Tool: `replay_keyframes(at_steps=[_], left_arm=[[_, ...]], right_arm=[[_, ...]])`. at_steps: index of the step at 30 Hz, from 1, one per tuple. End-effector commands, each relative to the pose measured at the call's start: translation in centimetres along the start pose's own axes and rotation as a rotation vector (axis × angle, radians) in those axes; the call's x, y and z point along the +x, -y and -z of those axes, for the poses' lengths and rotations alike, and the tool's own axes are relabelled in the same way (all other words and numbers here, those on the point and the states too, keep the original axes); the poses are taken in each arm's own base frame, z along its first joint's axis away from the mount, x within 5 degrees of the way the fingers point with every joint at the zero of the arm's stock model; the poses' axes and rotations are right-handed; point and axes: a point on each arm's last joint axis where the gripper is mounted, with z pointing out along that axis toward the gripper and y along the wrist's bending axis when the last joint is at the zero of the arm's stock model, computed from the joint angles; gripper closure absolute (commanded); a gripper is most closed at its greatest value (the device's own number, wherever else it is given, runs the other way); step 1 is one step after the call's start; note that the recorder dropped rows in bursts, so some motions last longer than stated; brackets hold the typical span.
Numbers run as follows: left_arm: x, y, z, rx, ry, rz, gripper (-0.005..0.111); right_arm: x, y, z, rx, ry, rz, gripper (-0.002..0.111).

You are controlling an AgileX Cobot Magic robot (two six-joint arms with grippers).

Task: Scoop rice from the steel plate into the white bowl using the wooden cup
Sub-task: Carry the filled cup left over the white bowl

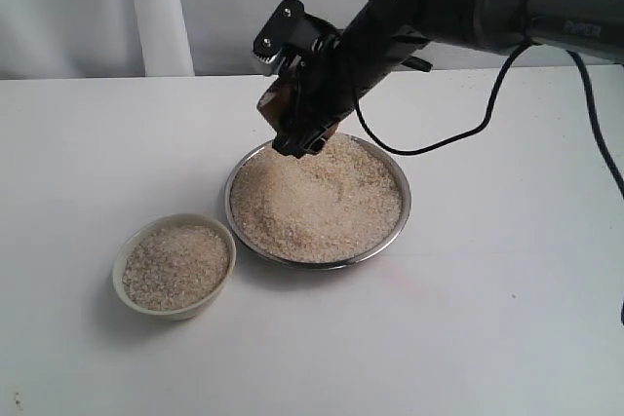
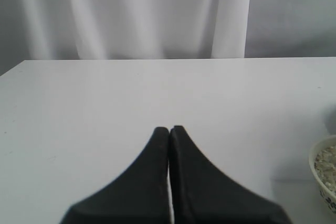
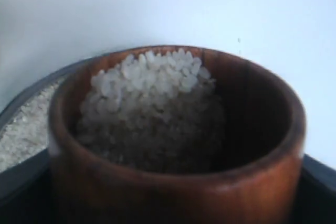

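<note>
My right gripper [image 1: 304, 132] grips the wooden cup [image 1: 274, 102], holding it tilted just above the far-left rim of the steel plate [image 1: 404, 204]. In the right wrist view the reddish-brown cup [image 3: 173, 192] is partly filled with rice [image 3: 152, 93]. A broad heap of rice [image 1: 317, 207] covers the plate. The white bowl [image 1: 175, 311] stands to the plate's front left and holds rice [image 1: 177, 265] nearly up to its rim. My left gripper [image 2: 169, 128] is shut with nothing in it, low over bare table; the bowl's rim [image 2: 315, 165] shows at that view's edge.
The white table [image 1: 507, 319] carries the plate and the bowl. A black cable [image 1: 487, 114] hangs from the right arm over the table to the right of the plate. A pale curtain [image 1: 156, 7] closes off the back.
</note>
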Motion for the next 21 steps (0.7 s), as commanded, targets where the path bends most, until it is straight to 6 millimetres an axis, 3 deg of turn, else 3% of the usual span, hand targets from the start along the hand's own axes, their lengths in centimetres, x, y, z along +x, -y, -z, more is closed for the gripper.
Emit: replay_keyframes(at_steps=[1, 12, 21], left_arm=[[0.0, 0.0, 0.0, 0.002, 0.007, 0.003, 0.107], [0.0, 0.0, 0.0, 0.002, 0.007, 0.003, 0.107], [0.0, 0.0, 0.0, 0.002, 0.007, 0.003, 0.107]], right_arm=[[-1.9, -1.3, 1.5, -0.016, 0.066, 0.027, 0.108], [-5.5, -8.3, 0.3, -0.005, -0.008, 0.358, 0.108], [-7.4, -13.0, -1.2, 0.128, -0.074, 0.584, 0.108]])
